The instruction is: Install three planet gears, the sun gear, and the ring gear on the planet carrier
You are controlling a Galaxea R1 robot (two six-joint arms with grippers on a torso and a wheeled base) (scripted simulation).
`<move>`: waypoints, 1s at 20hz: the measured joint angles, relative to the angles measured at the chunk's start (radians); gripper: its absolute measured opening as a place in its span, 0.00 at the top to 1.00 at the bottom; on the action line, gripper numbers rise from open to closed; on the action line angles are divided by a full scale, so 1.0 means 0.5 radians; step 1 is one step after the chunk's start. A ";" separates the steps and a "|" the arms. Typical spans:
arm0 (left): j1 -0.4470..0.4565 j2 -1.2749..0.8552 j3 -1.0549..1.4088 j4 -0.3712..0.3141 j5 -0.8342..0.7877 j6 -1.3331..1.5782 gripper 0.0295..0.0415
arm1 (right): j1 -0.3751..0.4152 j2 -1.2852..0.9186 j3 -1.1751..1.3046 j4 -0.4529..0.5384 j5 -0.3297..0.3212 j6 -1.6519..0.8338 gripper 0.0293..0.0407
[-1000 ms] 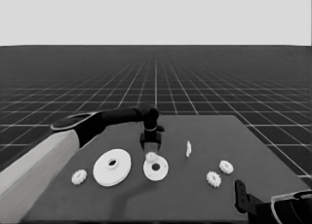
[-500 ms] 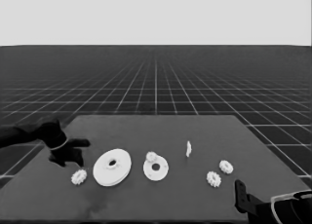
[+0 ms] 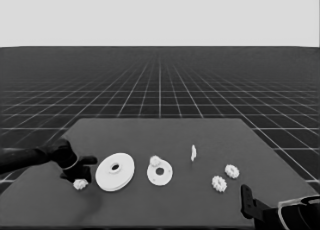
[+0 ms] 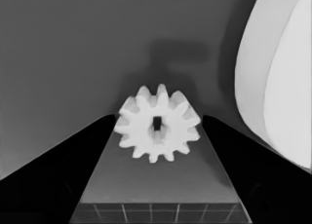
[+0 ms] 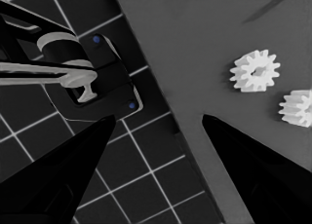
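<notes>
The smaller round part (image 3: 161,175) lies mid-table with one planet gear (image 3: 155,161) sitting on its far rim. To its left lies the larger round part (image 3: 115,171), whose rim (image 4: 278,87) also shows in the left wrist view. My left gripper (image 3: 79,171) hangs over the table's left end, open, and a planet gear (image 3: 80,184) lies on the table between its fingertips (image 4: 157,129). Two more gears (image 3: 231,171) (image 3: 218,183) lie at the right and also show in the right wrist view (image 5: 255,70) (image 5: 297,107). My right gripper (image 3: 245,197) waits open at the lower right corner.
A thin white piece (image 3: 193,152) lies right of the smaller round part. The right wrist view shows the table's corner edge, the floor grid, and dark machinery (image 5: 83,83) with blue lights beyond it.
The left arm has left the smaller round part, where a gear now sits, swung back to the table's left end and come down over the gear there. The right arm has not moved.
</notes>
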 joint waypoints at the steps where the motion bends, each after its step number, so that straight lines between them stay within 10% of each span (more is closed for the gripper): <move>1: 0.002 0.001 -0.002 0.001 -0.002 0.001 0.25 | 0.000 0.000 0.000 0.000 0.000 0.000 0.19; 2: 0.003 0.002 -0.004 0.002 -0.003 0.001 0.25 | 0.000 0.000 0.000 0.000 0.000 0.000 0.19; 4: 0.004 0.003 -0.005 0.003 -0.004 0.001 0.85 | 0.000 0.000 0.000 0.000 0.000 0.000 0.19; 12: 0.004 0.003 -0.006 0.004 -0.005 0.001 0.86 | 0.000 0.000 0.000 0.000 0.000 0.000 0.19; 20: -0.435 -0.151 0.264 -0.303 0.318 -0.045 0.86 | 0.000 0.000 0.000 0.000 0.000 0.000 0.19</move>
